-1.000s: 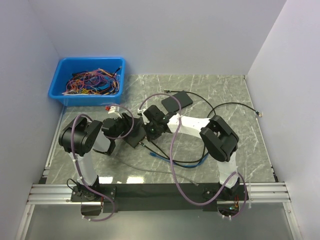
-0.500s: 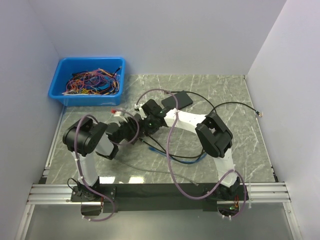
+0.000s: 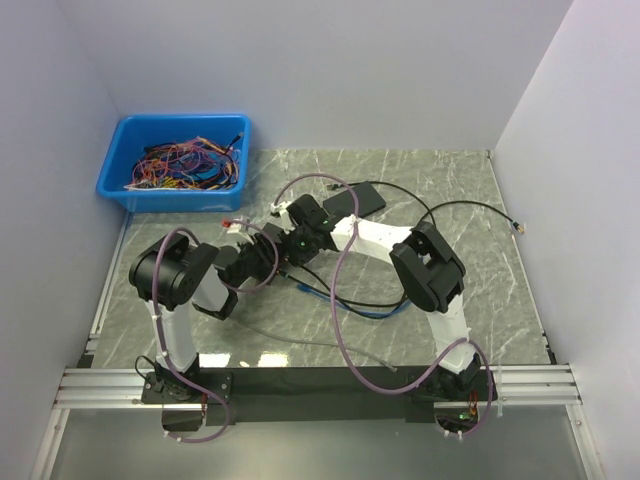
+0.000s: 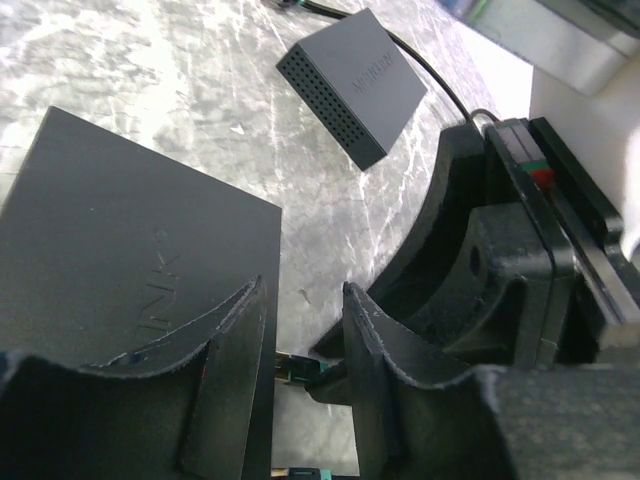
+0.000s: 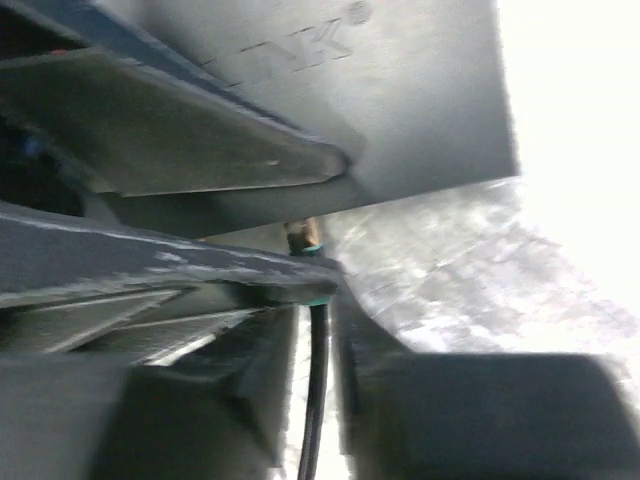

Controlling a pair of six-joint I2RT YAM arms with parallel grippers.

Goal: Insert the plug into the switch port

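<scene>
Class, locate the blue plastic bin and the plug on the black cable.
Blue plastic bin point(image 3: 165, 198): top external view, front wall.
Plug on the black cable point(image 5: 303, 237): right wrist view, its exposed tip.

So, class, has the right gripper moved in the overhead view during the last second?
Yes. The right gripper has shifted up and left, nearer the blue bin.

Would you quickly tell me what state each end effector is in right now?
Left end effector: open, nothing between the fingers, switch beside it.
Right end effector: closed on the plug.
</scene>
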